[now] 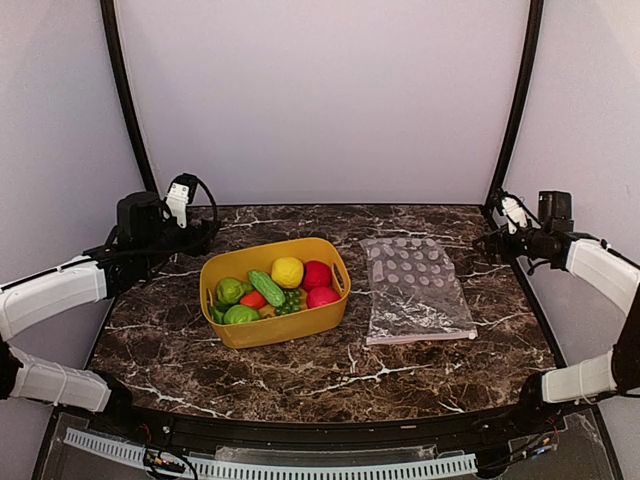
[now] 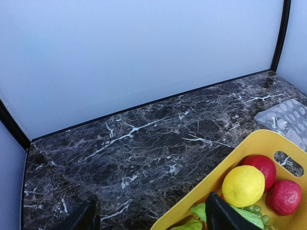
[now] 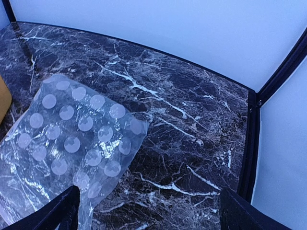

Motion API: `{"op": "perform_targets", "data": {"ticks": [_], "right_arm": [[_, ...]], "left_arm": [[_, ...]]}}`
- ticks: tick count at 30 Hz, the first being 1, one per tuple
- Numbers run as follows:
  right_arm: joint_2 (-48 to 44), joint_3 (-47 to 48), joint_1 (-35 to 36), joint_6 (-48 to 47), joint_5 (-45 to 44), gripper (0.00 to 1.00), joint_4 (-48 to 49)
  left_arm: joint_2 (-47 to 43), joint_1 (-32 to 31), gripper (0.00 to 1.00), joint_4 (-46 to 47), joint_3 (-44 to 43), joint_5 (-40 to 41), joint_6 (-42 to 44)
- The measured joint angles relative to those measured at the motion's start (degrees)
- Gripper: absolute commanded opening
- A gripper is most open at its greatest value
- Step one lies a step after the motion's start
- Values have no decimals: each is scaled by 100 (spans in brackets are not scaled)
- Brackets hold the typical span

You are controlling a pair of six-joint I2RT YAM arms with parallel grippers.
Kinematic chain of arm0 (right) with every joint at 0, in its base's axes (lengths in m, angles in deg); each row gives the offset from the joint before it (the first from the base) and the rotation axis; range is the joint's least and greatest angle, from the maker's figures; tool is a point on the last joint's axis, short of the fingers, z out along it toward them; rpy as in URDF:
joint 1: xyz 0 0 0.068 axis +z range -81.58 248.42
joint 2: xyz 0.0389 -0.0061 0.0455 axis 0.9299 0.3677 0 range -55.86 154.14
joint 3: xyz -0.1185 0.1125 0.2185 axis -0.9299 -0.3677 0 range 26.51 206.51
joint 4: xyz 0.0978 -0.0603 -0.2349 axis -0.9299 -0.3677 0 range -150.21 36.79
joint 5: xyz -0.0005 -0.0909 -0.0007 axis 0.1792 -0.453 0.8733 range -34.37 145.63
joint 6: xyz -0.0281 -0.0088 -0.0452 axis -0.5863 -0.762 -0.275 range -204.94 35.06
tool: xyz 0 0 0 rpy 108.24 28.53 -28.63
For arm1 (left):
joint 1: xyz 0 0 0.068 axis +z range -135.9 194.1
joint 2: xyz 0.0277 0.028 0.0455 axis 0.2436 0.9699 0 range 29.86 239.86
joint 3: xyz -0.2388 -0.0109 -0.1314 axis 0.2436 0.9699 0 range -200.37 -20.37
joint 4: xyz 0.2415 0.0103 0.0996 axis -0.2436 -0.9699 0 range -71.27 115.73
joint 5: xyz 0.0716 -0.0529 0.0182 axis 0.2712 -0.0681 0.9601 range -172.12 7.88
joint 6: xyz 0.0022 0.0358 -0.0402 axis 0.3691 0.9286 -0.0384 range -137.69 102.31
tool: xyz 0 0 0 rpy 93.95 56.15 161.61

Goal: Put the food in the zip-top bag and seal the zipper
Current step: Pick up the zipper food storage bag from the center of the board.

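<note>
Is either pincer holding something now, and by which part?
Nothing is held. The left pincer and the right pincer are both open and empty.

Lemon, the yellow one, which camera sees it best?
The left wrist view: the lemon is big, close and whole there. The top external view shows it small inside the yellow tub. The right wrist view misses it.

The left wrist view's lower edge cuts off the yellow tub; the right wrist view's edges cut off the zip-top bag.
</note>
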Motion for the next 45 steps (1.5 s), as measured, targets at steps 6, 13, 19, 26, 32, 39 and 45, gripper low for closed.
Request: {"op": "perform_targets", "data": {"ticks": [6, 13, 19, 26, 32, 39, 45], "right_arm": [[-522, -232, 107, -1088, 457, 85, -693], [-717, -448, 1506, -2260, 345, 62, -1388], [-608, -922, 2804, -2927, -227, 40, -1733], [39, -1154, 3768, -3128, -1200, 39, -1661], [153, -1379, 4232, -3126, -1825, 39, -1215], [420, -1482, 4483, -3106, -2337, 38, -868], [581, -1482, 4509, -3036, -2601, 18, -586]], "left_arm": [[-116, -210, 72, 72, 57, -673, 177], [-125, -568, 68, 85, 57, -1274, 450], [-48, -822, 67, 76, 57, -1530, 667], [72, -970, 68, 11, 57, -1547, 846], [92, -975, 68, -7, 57, -1547, 907], [94, -975, 68, -7, 57, -1550, 920], [94, -975, 68, -9, 57, -1556, 920]]}}
